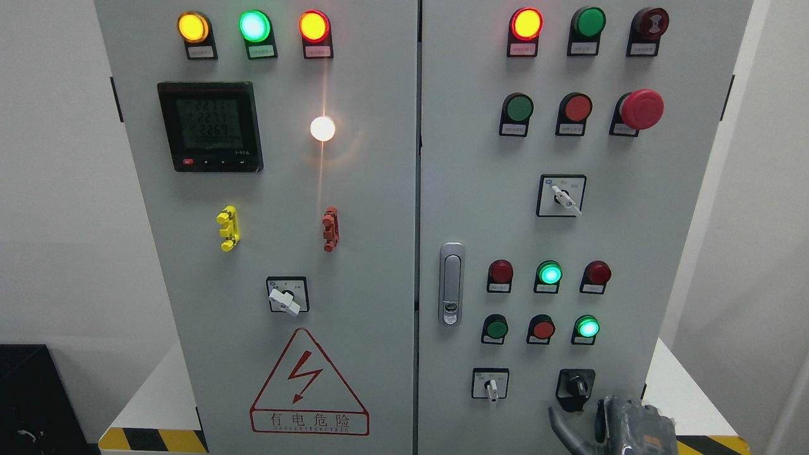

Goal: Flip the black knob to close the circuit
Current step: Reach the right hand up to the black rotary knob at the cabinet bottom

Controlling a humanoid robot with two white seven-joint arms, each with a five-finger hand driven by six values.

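A small black knob [576, 385] sits on a black plate at the lower right of the grey control cabinet's right door [657, 253]. My right hand [610, 426] comes up from the bottom edge just below and right of the knob. Its grey fingers [562, 426] are spread and hold nothing; one fingertip reaches to just under the knob's plate, apart from the knob. My left hand is not in view.
A white selector switch [492, 385] sits left of the knob, with rows of lit and unlit lamps [549, 274] above. A red emergency button [641, 109], a door handle [450, 284], a meter [210, 126] and a warning triangle [308, 385] also show on the doors.
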